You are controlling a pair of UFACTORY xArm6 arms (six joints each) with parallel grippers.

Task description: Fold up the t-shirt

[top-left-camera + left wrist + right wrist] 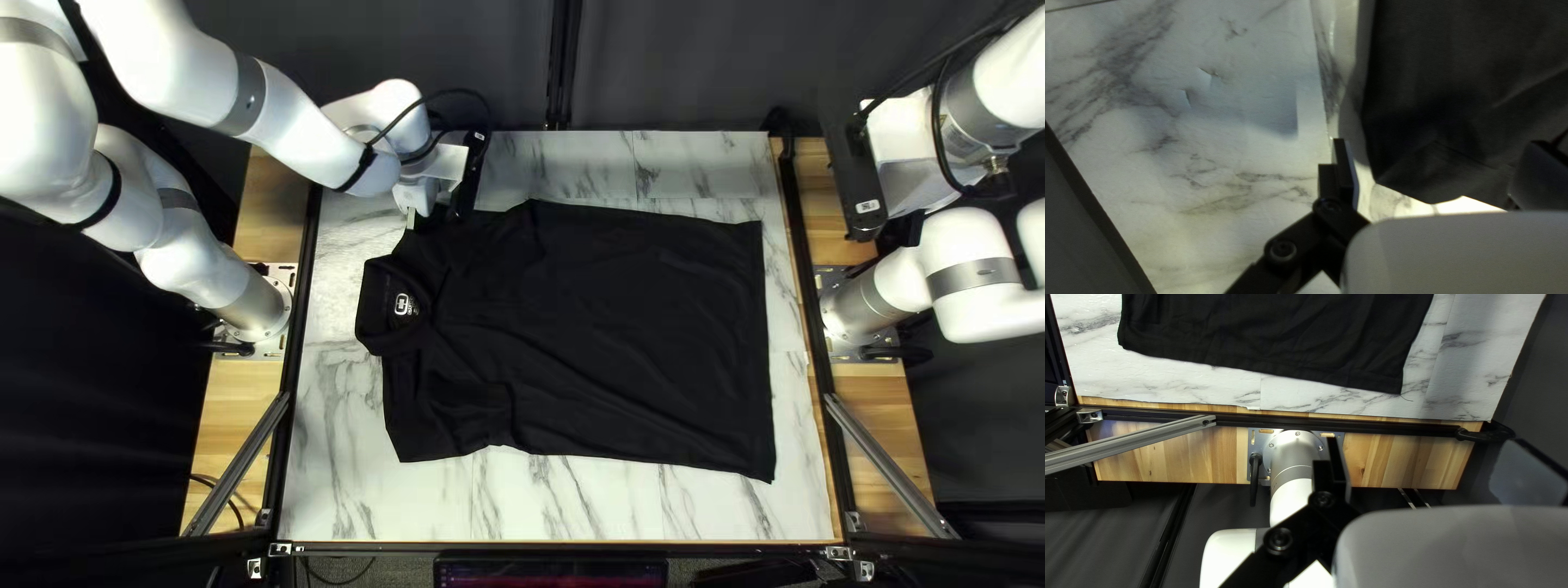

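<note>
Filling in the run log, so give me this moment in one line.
t-shirt spread flat; left gripper open at far sleeve; right gripper open, beyond hem

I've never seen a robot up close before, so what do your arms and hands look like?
My left arm and right arm are smooth, rounded and white, with grey bands and silvery bases. Black cables loop near the wrists. My left hand and right hand have black fingers on black jointed links with round bolts. A small pale label marks the dark block beside my right wrist.
</note>
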